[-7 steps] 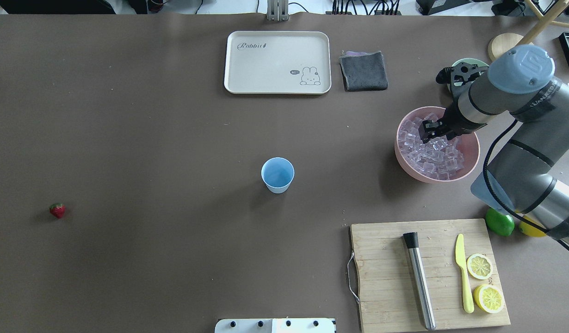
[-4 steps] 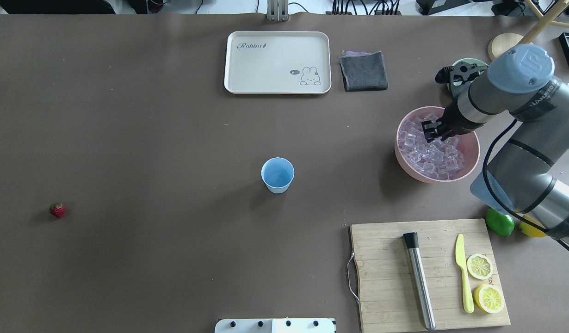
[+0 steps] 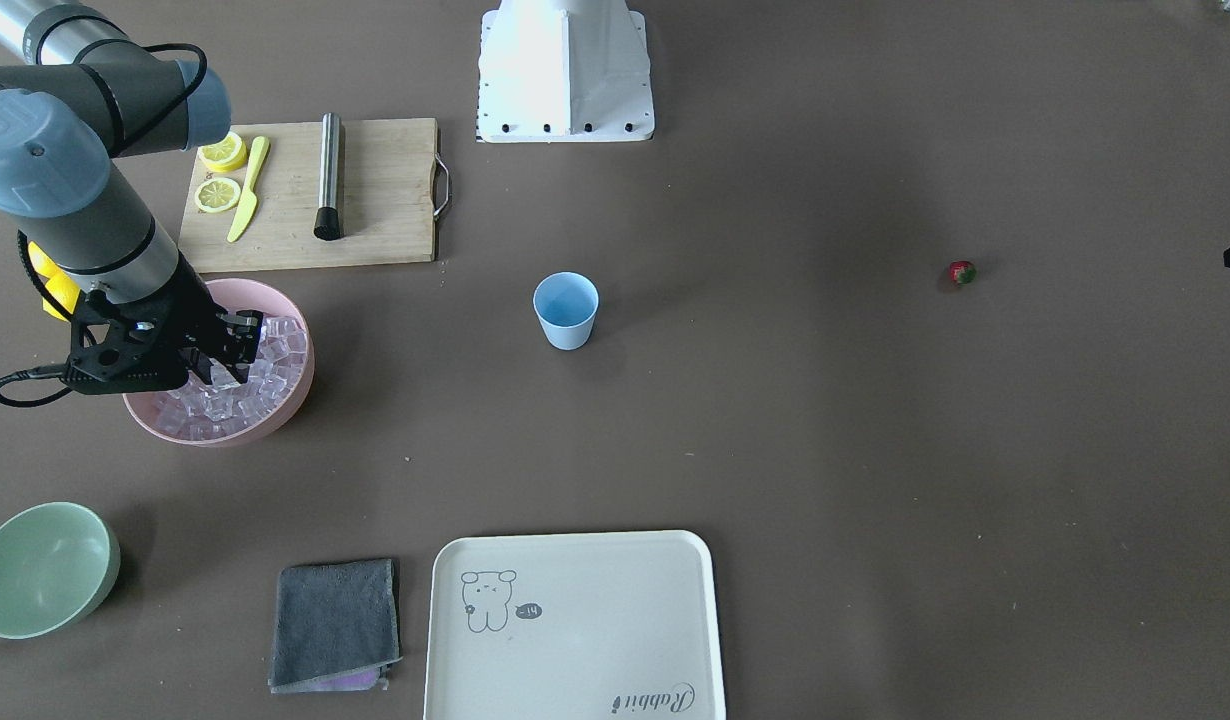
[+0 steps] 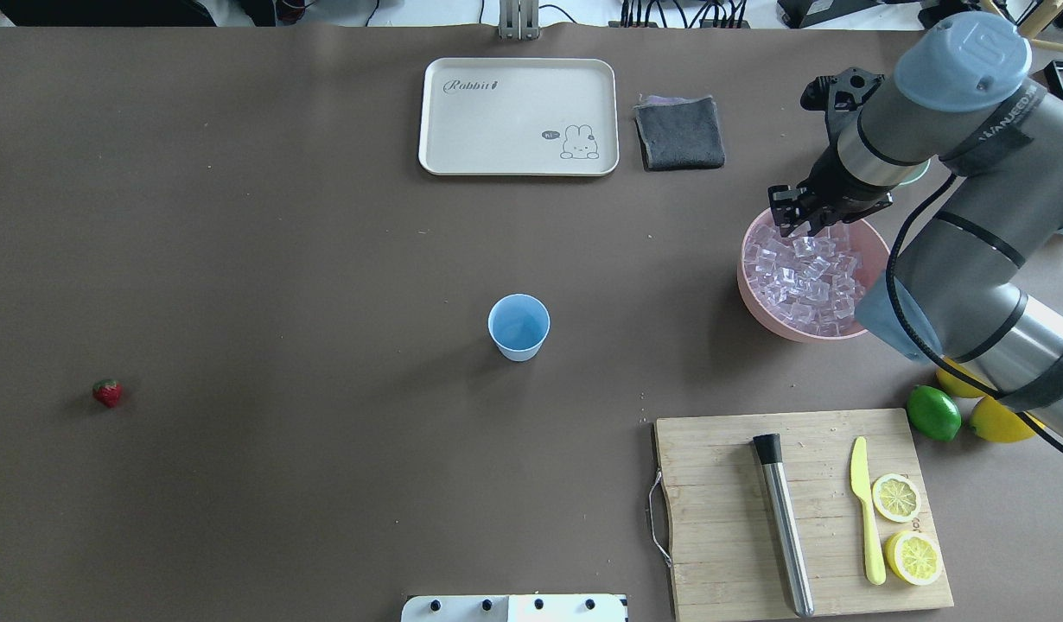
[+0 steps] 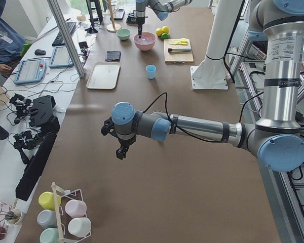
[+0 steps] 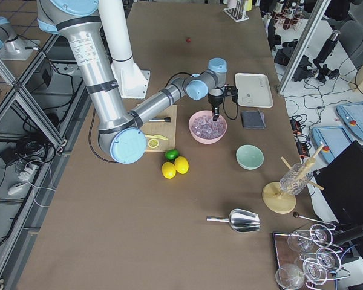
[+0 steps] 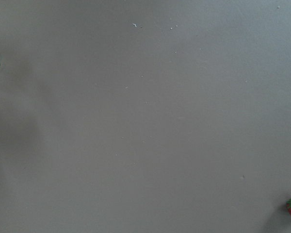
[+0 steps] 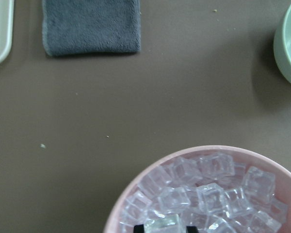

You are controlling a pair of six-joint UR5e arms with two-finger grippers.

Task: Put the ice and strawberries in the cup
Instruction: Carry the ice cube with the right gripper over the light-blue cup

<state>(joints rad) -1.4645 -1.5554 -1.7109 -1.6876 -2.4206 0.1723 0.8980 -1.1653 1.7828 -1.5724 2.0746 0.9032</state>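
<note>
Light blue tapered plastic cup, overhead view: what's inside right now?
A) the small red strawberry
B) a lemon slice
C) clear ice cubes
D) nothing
D: the light blue tapered plastic cup shows only its bare blue bottom. The clear ice cubes are in the pink bowl, and the small red strawberry lies well apart on the brown table.

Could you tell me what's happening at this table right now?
The right gripper is above the pink bowl of ice, pinching one ice cube between its fingers. The blue cup stands empty in the middle of the table. The strawberry lies untouched far to the left, and the left gripper hangs above the tabletop near it.
</note>
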